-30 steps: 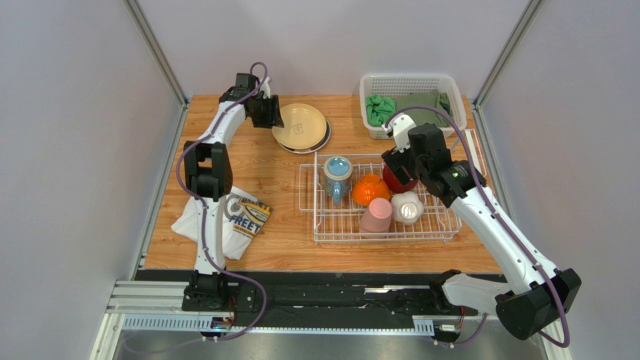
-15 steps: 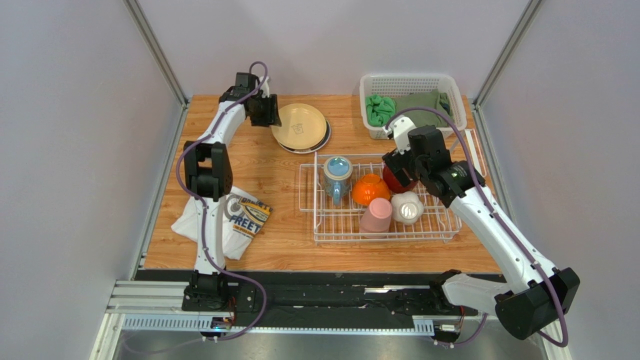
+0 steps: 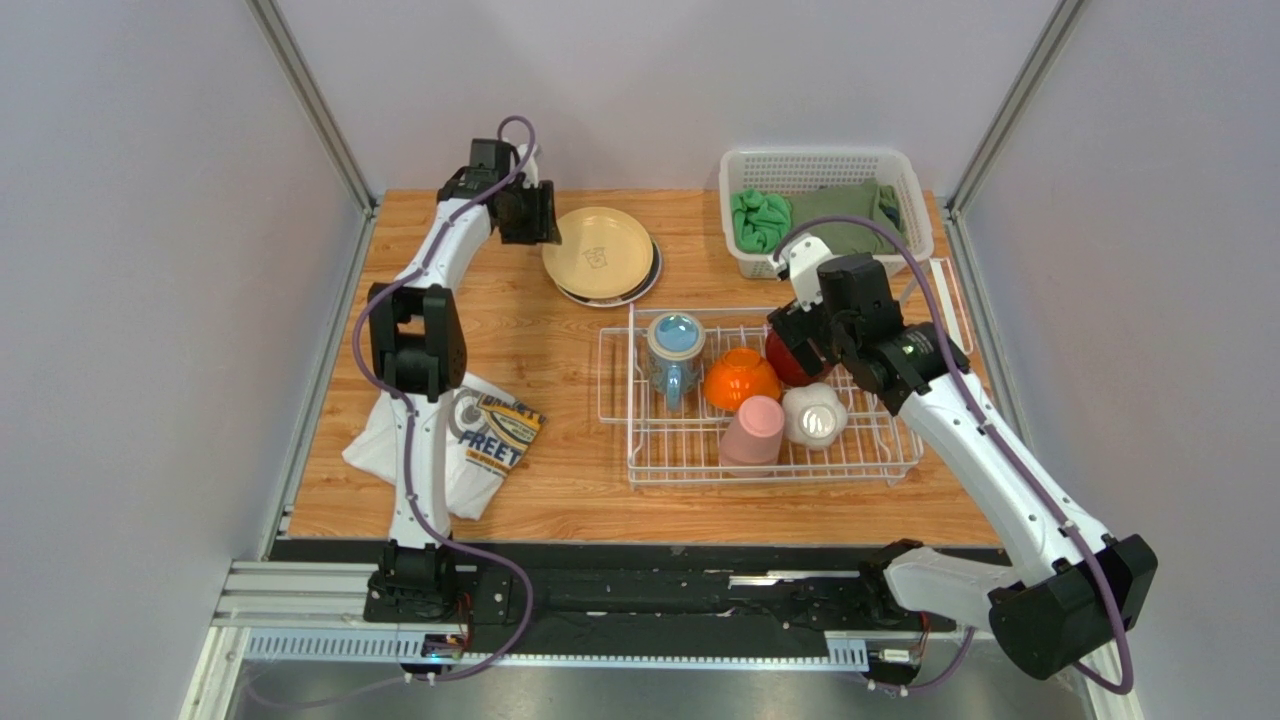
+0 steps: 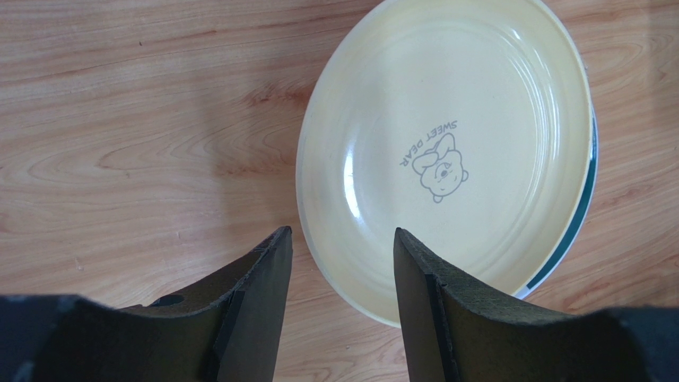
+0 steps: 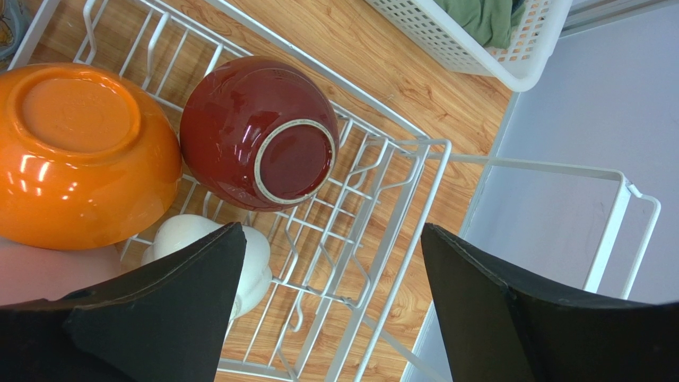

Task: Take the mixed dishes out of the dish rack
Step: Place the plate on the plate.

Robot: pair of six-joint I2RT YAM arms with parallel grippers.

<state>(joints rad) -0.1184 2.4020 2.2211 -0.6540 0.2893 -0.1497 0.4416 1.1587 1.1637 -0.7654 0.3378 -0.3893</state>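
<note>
The white wire dish rack [image 3: 616, 393] holds a light-blue mug [image 3: 675, 348], an orange bowl [image 3: 741, 378], a pink cup [image 3: 751, 431] and a small white bowl [image 3: 813, 416]. The dark red bowl [image 5: 255, 131] lies upside down in it beside the orange bowl [image 5: 80, 155]. My right gripper [image 5: 332, 229] hangs open above the rack's far right corner [image 5: 414, 171], holding nothing. The tan plates [image 3: 600, 252] are stacked on the table behind the rack. My left gripper [image 4: 341, 232] is open at the near left rim of the top plate [image 4: 446, 151], empty.
A white perforated basket [image 3: 887, 168] with green cloths [image 3: 819, 203] stands at the back right, close to the rack. A printed white T-shirt [image 3: 451, 435] lies at the front left by the left arm. Metal posts and grey walls close in both sides.
My left gripper has hardly moved and is still at the rim of the top plate. The right gripper has shifted slightly over the rack. The dishes have not moved.
</note>
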